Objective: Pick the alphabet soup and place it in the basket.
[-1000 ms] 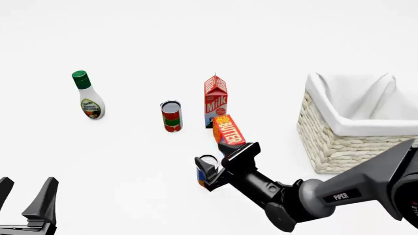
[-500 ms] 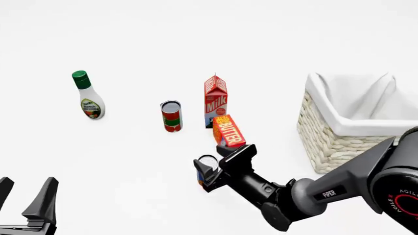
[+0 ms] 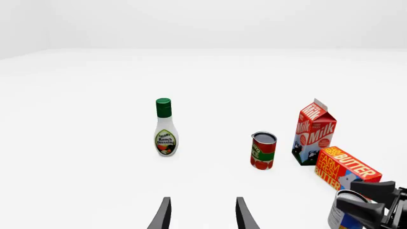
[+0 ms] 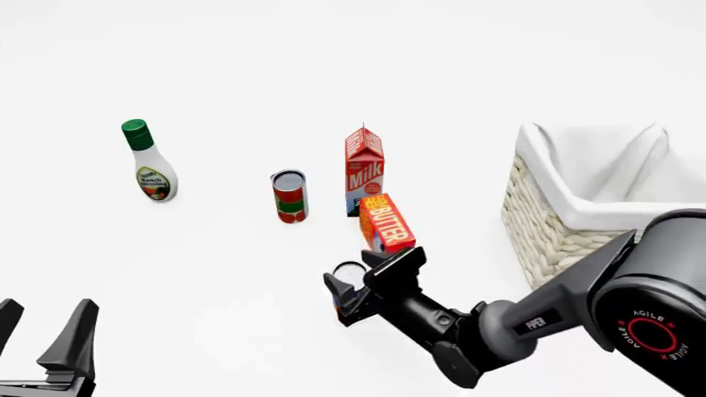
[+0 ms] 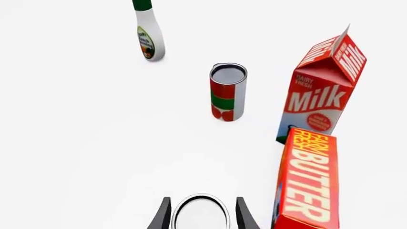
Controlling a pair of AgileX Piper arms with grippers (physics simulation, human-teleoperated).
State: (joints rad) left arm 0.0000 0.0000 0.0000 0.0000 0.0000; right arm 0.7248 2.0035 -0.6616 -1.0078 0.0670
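Observation:
The alphabet soup (image 4: pixel 350 271) stands in front of the butter box, only its silvery top showing behind my right gripper (image 4: pixel 371 276). That gripper is open, one finger on each side of the can. The right wrist view shows the can's top (image 5: pixel 200 213) between the fingertips (image 5: pixel 163 214), very close to both. The can (image 3: pixel 342 217) and right gripper (image 3: pixel 375 204) also appear in the left wrist view. The basket (image 4: pixel 574 240), wicker with white lining, stands at the right. My left gripper (image 4: pixel 46 310) is open and holds nothing at the near left.
A butter box (image 4: pixel 386 222) leans just behind the soup can, touching or nearly touching the right finger. Behind it stands a milk carton (image 4: pixel 364 169). A red-and-green can (image 4: pixel 289 197) stands left of the carton, and a ranch dressing bottle (image 4: pixel 147 161) further left.
My right gripper has slid slightly forward and left, reaching further around the soup can and hiding its blue side. The can and left gripper have not moved.

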